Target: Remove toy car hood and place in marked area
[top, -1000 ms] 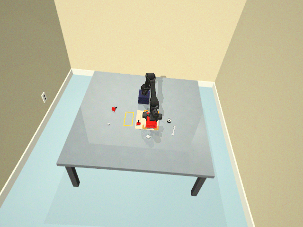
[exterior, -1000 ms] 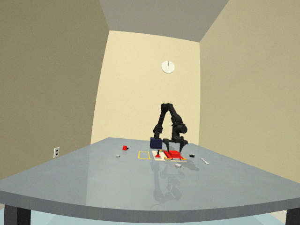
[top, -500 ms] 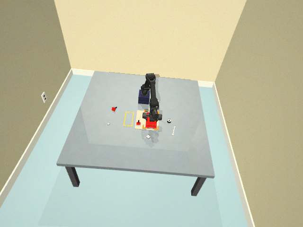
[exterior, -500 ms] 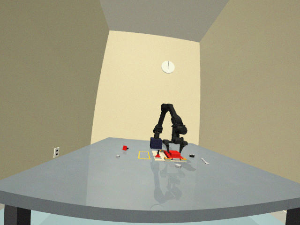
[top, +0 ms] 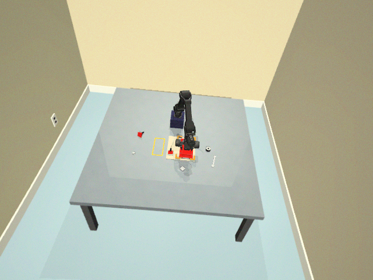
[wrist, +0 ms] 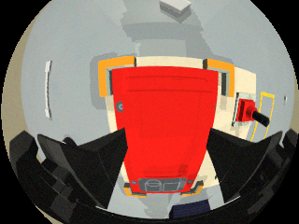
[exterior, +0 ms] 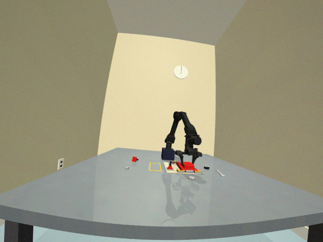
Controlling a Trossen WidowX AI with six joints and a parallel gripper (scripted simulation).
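Note:
The red hood (top: 185,154) (exterior: 186,165) (wrist: 163,119) lies flat on the toy car, whose orange corners (wrist: 119,63) show around it. The car sits on a cream board (top: 171,156) (exterior: 169,170). My gripper (top: 189,147) (exterior: 187,162) (wrist: 167,133) is down over the hood, with one finger against each long side of it. The hood rests on the car. The marked area is a yellow rectangle (top: 153,146) (exterior: 155,170) (wrist: 268,96) on the table, just left of the board.
A navy block (top: 176,119) (exterior: 167,153) stands behind the board. A red clamp (top: 170,150) (wrist: 246,112) stands on the board. A grey block (top: 182,168) (wrist: 176,6), a black wheel (top: 207,148), a wrench (top: 213,161), a red piece (top: 139,134) and a white cube (top: 133,152) lie around.

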